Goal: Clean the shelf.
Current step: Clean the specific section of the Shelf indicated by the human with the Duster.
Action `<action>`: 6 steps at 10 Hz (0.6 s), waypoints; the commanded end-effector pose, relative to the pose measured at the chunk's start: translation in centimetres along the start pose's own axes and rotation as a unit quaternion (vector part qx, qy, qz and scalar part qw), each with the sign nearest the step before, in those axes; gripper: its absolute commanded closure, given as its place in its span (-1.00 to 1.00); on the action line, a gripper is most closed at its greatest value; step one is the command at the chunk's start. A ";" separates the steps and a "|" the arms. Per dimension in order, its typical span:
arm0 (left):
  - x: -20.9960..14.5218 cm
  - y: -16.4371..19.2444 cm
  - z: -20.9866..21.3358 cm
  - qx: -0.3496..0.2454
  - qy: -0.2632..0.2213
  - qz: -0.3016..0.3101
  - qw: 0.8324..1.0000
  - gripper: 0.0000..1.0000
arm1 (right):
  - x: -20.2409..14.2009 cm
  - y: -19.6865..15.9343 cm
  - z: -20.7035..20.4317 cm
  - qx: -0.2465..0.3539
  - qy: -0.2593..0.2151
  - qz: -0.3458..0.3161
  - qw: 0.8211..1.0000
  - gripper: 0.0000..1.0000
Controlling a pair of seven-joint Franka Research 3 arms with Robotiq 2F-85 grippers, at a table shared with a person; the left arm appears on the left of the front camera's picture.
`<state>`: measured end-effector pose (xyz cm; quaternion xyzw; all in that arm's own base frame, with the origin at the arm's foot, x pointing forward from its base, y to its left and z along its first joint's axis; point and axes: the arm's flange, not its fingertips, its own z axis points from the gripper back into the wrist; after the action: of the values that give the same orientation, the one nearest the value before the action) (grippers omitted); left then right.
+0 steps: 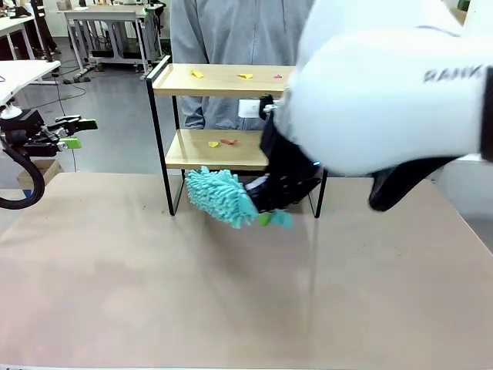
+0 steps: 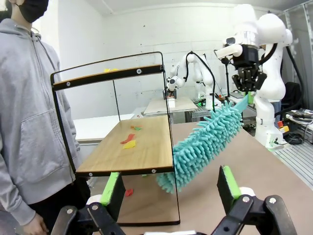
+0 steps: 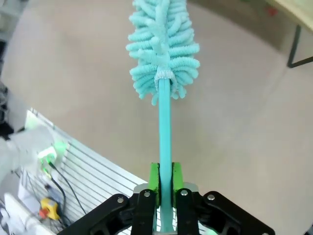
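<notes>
— Jaws, front view?
— Clamped on the duster (image 1: 218, 196), the right gripper (image 1: 268, 214) hung at the shelf (image 1: 223, 79)'s lower front edge; the left gripper (image 1: 73, 132) gaped, well left.
— Wrist views?
— Left: duster hung beside the lower board (image 2: 132, 152)'s corner. Right: bare table (image 3: 73, 73) beyond.

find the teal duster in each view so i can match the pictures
Front view: duster at centre, fluffy head low in front of the shelf.
Left wrist view: duster right of centre, slanting down toward the shelf.
Right wrist view: duster head top centre, handle running down into the right claw.
Shared landmark: the shelf, its black leg at top right there.
</notes>
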<state>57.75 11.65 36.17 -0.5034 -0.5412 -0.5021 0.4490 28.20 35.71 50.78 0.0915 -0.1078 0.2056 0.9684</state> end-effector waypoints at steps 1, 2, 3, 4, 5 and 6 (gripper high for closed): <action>0.3 0.0 -0.1 -0.001 -0.001 -0.007 1.000 -1.00 | 1.4 3.5 -1.1 -0.031 -0.036 -0.052 0.998 0.74; 0.3 0.0 -0.1 -0.001 -0.001 -0.007 1.000 -1.00 | 1.8 5.5 -2.1 -0.051 -0.048 -0.075 0.995 0.74; 0.3 0.0 -0.1 -0.001 -0.001 -0.007 1.000 -1.00 | 2.3 7.2 -3.3 -0.069 -0.055 -0.096 0.991 0.74; 0.3 0.0 -0.1 -0.001 -0.001 -0.007 1.000 -1.00 | 2.9 8.4 -4.5 -0.076 -0.068 -0.112 0.988 0.74; 0.3 0.0 -0.1 -0.001 -0.001 -0.007 1.000 -1.00 | 3.4 9.3 -5.5 -0.074 -0.084 -0.129 0.985 0.74; 0.3 0.0 -0.1 -0.001 -0.001 -0.007 1.000 -1.00 | 3.9 10.2 -6.5 -0.082 -0.103 -0.147 0.980 0.74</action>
<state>57.75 11.66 36.16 -0.5034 -0.5412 -0.5021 0.4491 27.11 44.74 47.35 0.0557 -0.1779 0.0725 0.9798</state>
